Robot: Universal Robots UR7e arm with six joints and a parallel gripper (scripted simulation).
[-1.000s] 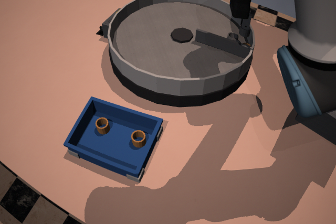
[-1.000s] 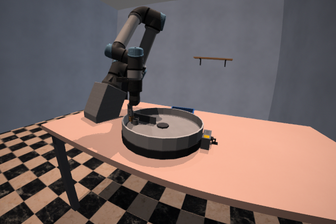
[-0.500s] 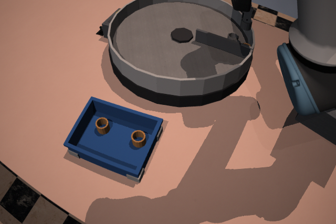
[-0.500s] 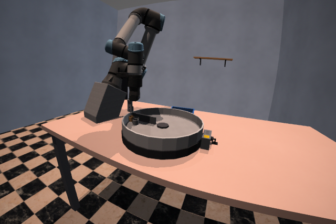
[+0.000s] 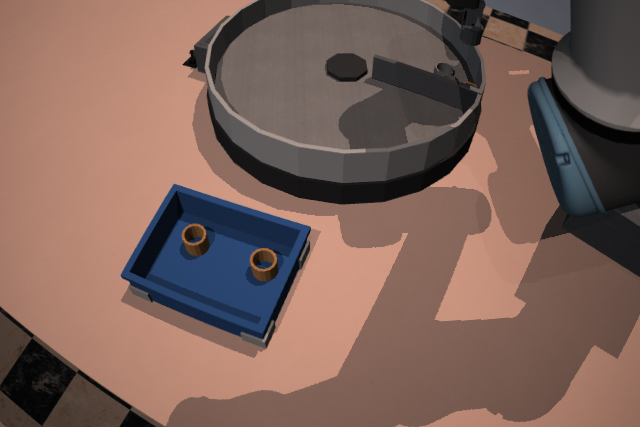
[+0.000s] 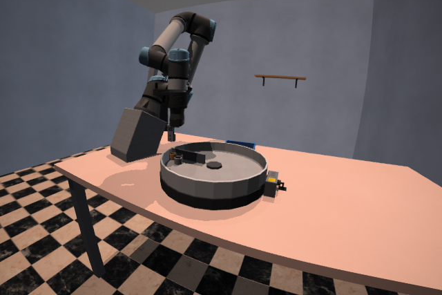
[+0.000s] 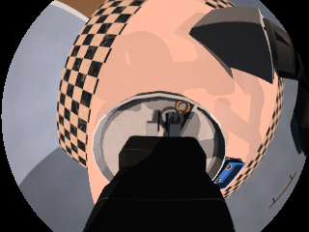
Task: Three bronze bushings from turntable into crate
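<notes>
In the scene 1 view, two bronze bushings (image 5: 194,239) (image 5: 264,264) stand in the blue crate (image 5: 215,320). One more bronze bushing (image 5: 469,84) (image 6: 173,156) (image 7: 182,106) is on the turntable (image 5: 279,81) (image 6: 228,173), in the corner between the divider and the rim. A grey bushing (image 5: 444,69) (image 6: 177,159) stands beside it. My gripper (image 5: 470,29) (image 6: 171,137) (image 7: 162,116) is above the rim near them, raised clear of them. It looks empty.
A grey divider (image 5: 416,79) (image 6: 192,156) runs from near the dark hub (image 5: 346,66) (image 6: 214,165) to the rim. The turntable's raised wall surrounds its disc. A box (image 6: 271,184) sits outside the wall. The robot's base stands beside the turntable.
</notes>
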